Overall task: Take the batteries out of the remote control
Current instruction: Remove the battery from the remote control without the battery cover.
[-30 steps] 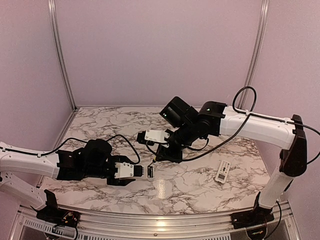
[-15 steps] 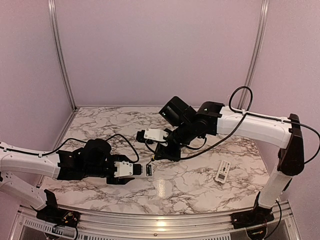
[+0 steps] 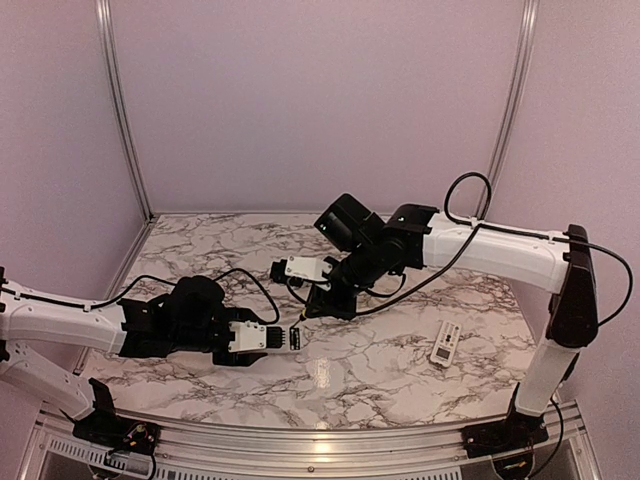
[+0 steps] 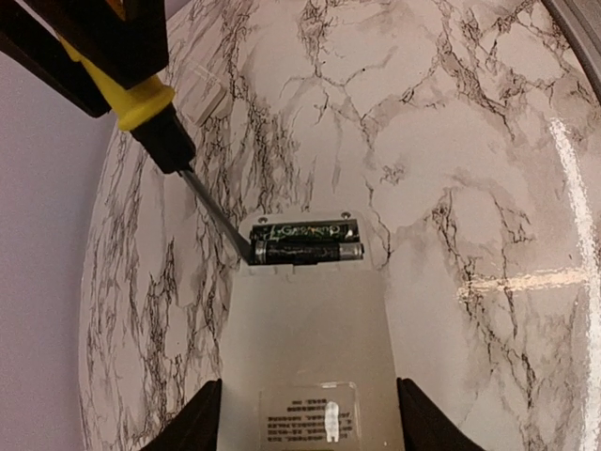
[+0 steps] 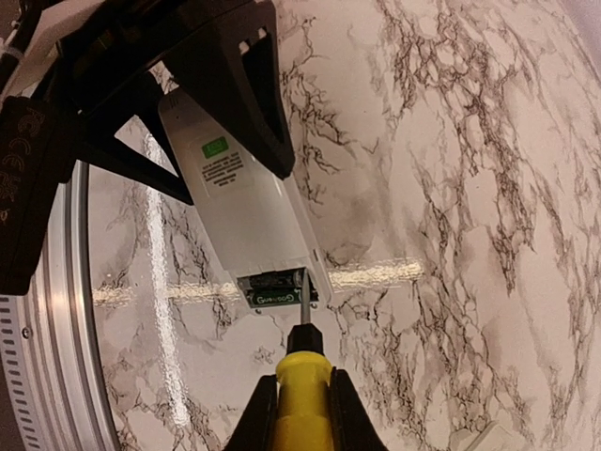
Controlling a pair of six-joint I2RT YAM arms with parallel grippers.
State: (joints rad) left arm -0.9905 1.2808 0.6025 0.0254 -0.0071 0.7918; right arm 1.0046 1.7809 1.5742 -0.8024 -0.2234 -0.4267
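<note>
My left gripper (image 4: 308, 413) is shut on the white remote control (image 4: 305, 338), which it holds back side up just above the table. The compartment at the remote's far end is uncovered, and two dark batteries (image 4: 305, 251) lie side by side in it. My right gripper (image 5: 302, 406) is shut on the yellow-handled screwdriver (image 5: 302, 366). Its metal tip rests at one end of the batteries (image 5: 274, 283), inside the compartment. From above, the left gripper (image 3: 262, 337) and the right gripper (image 3: 318, 300) meet over the table's middle front.
A small white device with buttons (image 3: 444, 343) lies on the marble table (image 3: 400, 370) to the right. A small flat pale piece (image 4: 208, 99) lies on the table beyond the screwdriver. Lilac walls close off the back and sides.
The right arm has shifted a little left and back with the screwdriver. The left gripper has edged the remote slightly the same way. Both grips are unchanged.
</note>
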